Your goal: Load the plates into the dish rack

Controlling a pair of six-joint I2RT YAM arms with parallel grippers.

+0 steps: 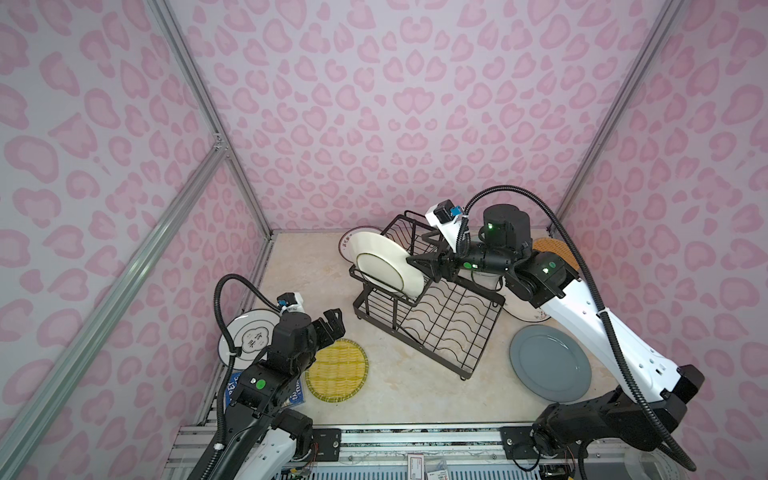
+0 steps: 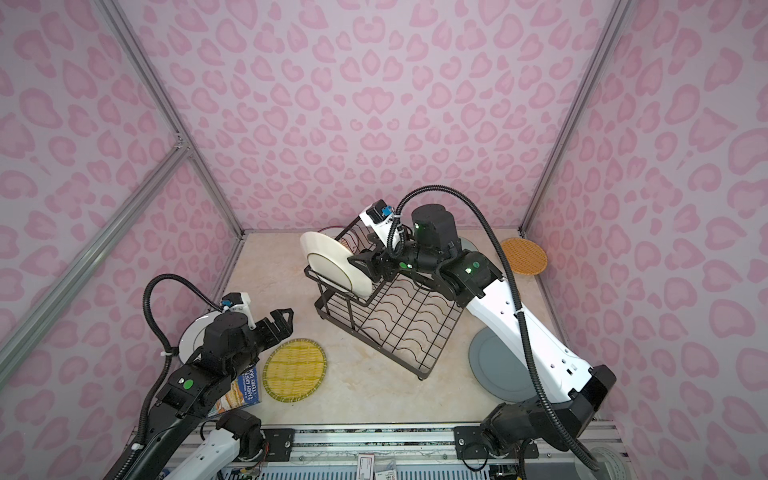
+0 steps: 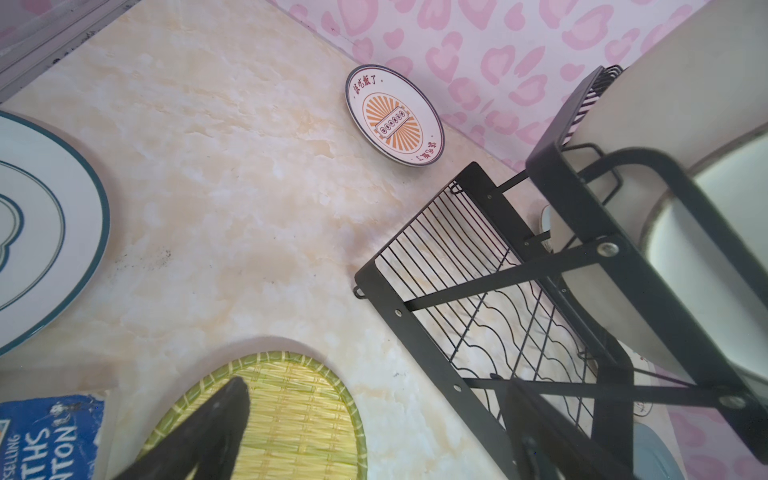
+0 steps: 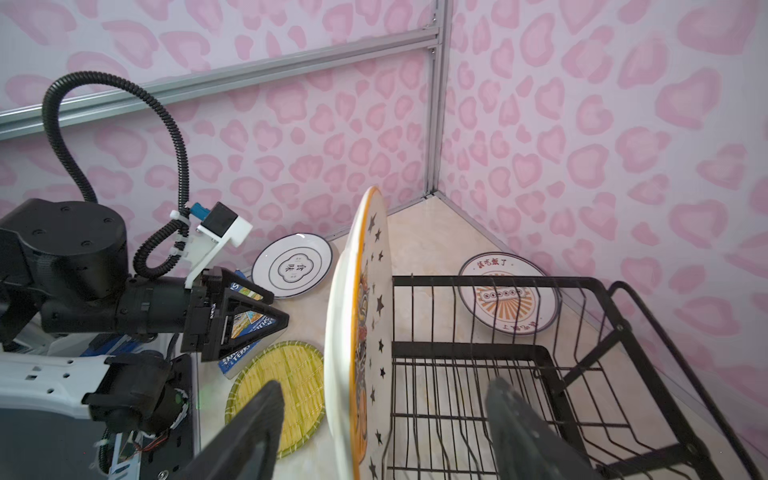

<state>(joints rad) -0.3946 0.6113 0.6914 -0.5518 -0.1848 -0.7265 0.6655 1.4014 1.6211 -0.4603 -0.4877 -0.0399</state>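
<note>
A white plate (image 1: 388, 266) (image 2: 336, 264) with black stars and an orange rim (image 4: 361, 332) stands on edge in the raised basket tier of the black wire dish rack (image 1: 436, 328) (image 2: 403, 328) (image 4: 498, 357). My right gripper (image 1: 419, 268) (image 2: 359, 266) (image 4: 384, 386) is open around it, with a gap between each finger and the plate. Over the table's front left, my left gripper (image 1: 332, 324) (image 2: 282, 320) (image 3: 376, 386) is open and empty, above the edge of a yellow woven plate (image 1: 337, 372) (image 3: 291, 415).
Other plates lie flat on the table. These are a grey-blue one (image 1: 550, 362) at the front right, an orange woven one (image 2: 523, 255) at the back right, a sunburst one (image 3: 394, 115) behind the rack and a blue-rimmed white one (image 1: 249, 338) on the left. A blue book (image 3: 45, 436) lies beside the yellow plate.
</note>
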